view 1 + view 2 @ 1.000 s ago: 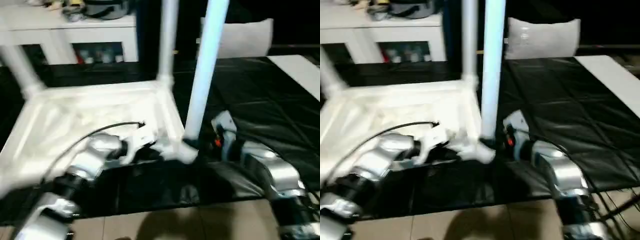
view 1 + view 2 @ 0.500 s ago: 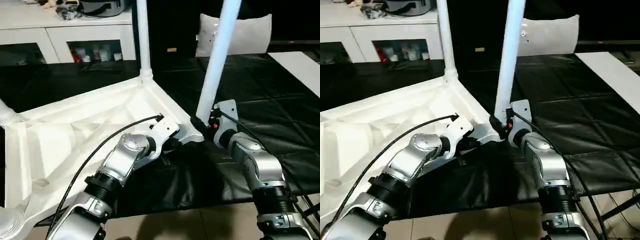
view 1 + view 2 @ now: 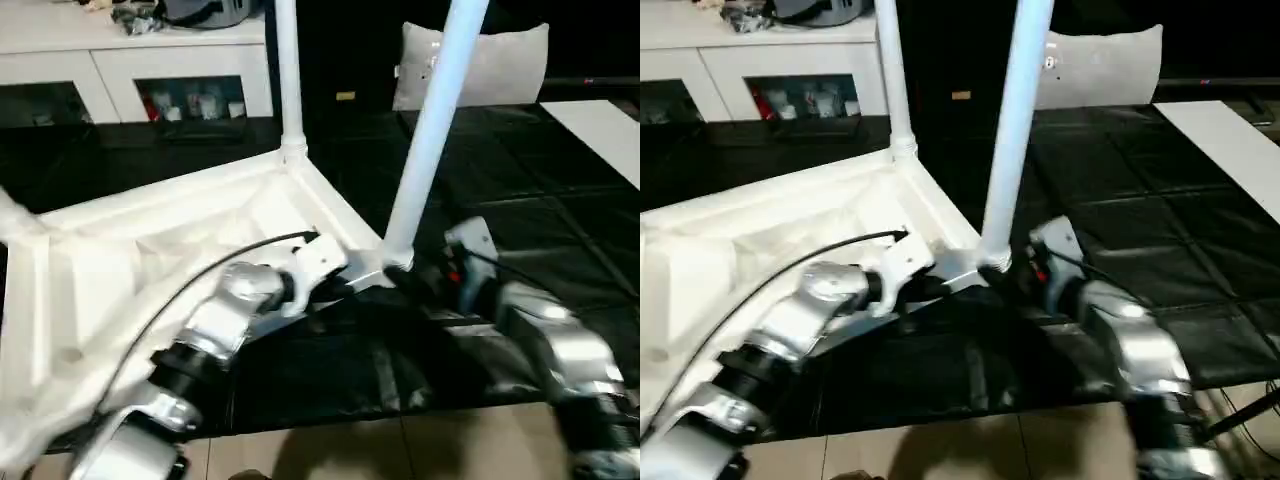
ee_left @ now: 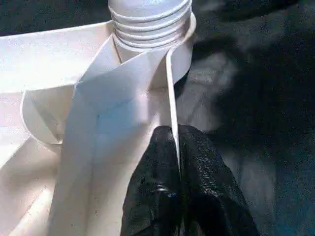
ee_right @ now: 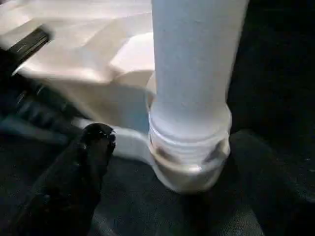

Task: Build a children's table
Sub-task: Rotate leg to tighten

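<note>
The white children's table top (image 3: 150,250) lies upside down on a black mat, ribbed underside up. One leg (image 3: 288,80) stands upright in the far corner socket. A second leg (image 3: 432,130) leans in the near right socket (image 5: 189,162), its threaded end (image 4: 147,19) showing. A third leg (image 3: 15,215) sticks out at the left. My left gripper (image 4: 174,135) is shut on the thin rim wall just beside that near right socket. My right gripper (image 3: 428,284) is open close to the leaning leg's base, one finger (image 5: 91,147) beside it, not touching.
A white cabinet with glass doors (image 3: 150,70) runs along the back left. A grey cushion (image 3: 500,65) stands behind the leaning leg. A white panel (image 3: 600,125) lies at the far right of the black mat (image 3: 540,200). Tan floor tiles (image 3: 400,450) border the mat's near edge.
My right gripper has drawn back a little from the leaning leg's base. The left gripper still pinches the rim. The leg stays in its socket.
</note>
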{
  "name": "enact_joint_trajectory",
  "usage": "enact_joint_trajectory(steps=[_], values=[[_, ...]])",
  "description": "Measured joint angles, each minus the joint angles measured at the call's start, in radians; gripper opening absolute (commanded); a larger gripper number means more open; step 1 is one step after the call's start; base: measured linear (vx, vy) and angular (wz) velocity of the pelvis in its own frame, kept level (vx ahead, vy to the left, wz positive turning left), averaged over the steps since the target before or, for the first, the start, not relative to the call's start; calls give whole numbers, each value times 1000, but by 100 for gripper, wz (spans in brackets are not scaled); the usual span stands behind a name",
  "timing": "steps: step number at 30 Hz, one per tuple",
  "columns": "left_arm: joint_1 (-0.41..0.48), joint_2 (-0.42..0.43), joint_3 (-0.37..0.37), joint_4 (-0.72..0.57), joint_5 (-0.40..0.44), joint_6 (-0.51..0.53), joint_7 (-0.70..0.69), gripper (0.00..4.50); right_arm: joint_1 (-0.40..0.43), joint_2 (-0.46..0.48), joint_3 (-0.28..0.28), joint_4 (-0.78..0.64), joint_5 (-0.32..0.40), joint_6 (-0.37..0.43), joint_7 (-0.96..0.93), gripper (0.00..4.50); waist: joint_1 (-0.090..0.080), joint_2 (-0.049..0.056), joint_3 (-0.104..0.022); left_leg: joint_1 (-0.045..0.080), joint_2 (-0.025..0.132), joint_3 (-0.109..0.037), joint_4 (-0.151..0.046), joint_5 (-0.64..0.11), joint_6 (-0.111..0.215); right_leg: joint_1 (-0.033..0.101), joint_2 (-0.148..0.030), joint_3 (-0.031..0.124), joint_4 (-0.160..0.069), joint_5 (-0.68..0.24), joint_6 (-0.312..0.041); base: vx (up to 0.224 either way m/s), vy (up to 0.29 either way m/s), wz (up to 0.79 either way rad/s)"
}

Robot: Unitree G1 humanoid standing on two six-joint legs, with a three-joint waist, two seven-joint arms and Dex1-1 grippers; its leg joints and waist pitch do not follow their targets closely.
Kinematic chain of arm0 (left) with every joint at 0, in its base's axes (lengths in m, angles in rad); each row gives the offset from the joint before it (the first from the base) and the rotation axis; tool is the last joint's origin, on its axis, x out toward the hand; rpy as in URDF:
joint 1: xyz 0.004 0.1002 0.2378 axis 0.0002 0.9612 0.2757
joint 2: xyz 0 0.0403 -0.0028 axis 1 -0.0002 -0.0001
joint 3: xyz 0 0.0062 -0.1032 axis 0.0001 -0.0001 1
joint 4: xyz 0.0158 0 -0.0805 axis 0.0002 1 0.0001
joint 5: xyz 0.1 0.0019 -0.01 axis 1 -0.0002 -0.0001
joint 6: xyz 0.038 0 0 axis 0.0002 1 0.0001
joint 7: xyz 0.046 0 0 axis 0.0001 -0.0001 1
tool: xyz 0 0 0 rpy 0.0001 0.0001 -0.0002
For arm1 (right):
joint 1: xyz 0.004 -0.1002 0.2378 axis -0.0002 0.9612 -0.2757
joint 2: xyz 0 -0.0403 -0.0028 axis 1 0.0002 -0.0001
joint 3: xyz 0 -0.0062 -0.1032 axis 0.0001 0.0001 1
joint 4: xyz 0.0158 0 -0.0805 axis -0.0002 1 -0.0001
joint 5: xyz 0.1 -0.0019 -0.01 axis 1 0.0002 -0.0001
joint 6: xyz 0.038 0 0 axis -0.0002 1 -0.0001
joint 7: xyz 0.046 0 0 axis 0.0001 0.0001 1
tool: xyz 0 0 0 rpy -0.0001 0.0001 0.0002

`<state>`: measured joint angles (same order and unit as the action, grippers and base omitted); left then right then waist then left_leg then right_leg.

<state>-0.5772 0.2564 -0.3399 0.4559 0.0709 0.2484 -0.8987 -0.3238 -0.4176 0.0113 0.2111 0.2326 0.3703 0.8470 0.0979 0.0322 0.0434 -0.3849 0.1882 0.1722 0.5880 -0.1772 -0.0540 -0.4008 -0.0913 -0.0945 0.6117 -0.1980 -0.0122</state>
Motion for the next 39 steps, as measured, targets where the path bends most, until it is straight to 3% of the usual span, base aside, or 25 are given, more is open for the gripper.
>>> enact_joint_trajectory(steps=[4, 5, 12, 16, 26, 32, 37, 39], values=[[15, 57, -13, 0, -12, -82, -105, 0, 0, -69, 1, -6, 15, -26, 113, 435, 12, 0, 0, 0, 0, 0, 2, -1, 0, 1, 0, 0, 0, 0, -1, 0, 0, 0], [17, 66, -17, 0, -16, -91, -127, 0, -1, -74, 3, -6, 18, -27, 131, 411, 16, 0, 0, 0, 0, 0, 3, -1, 0, 2, 0, 0, 0, 1, -1, 0, 0, 0], [19, 127, -66, -15, -37, -162, -290, 0, -3, -137, 69, -14, 55, -23, 319, 360, 43, 0, 0, 1, 0, 0, 5, -2, -2, 3, -1, 0, 1, 2, -4, 0, 0, 0], [19, 136, -74, -15, -46, -184, -340, 0, -3, -137, 103, -13, 55, -23, 360, 320, 49, -1, 0, 1, 1, 0, 7, -2, -1, 3, -1, 0, 3, 2, -4, 0, 0, 0], [19, 140, -74, -6, -60, -188, -366, 0, -7, -139, 114, -15, 72, -1, 377, 234, 50, -1, 0, 0, 1, 0, 8, -2, -1, 3, -1, 0, 3, 3, -4, 0, 0, 0], [19, 134, -71, -6, -67, -174, -362, 0, 4, -137, 104, -47, 78, 22, 364, 208, 50, -1, 0, 1, 1, 0, 8, -2, -1, 3, -1, 0, 4, 3, -4, 0, 0, 0], [23, 89, -27, -6, -63, -63, -251, 0, 8, -46, 64, -51, 59, 62, 181, 201, 39, -1, -1, 3, 1, 1, 9, -2, -2, 3, -1, 1, 5, 5, -5, 0, 0, 0], [21, 51, -7, -6, -50, -8, -169, 0, -6, 2, 47, -36, 31, 72, 73, 199, 22, -1, -1, 3, 1, 1, 10, -1, -3, 3, -1, 1, 4, 6, -1, 0, 0, 0]])
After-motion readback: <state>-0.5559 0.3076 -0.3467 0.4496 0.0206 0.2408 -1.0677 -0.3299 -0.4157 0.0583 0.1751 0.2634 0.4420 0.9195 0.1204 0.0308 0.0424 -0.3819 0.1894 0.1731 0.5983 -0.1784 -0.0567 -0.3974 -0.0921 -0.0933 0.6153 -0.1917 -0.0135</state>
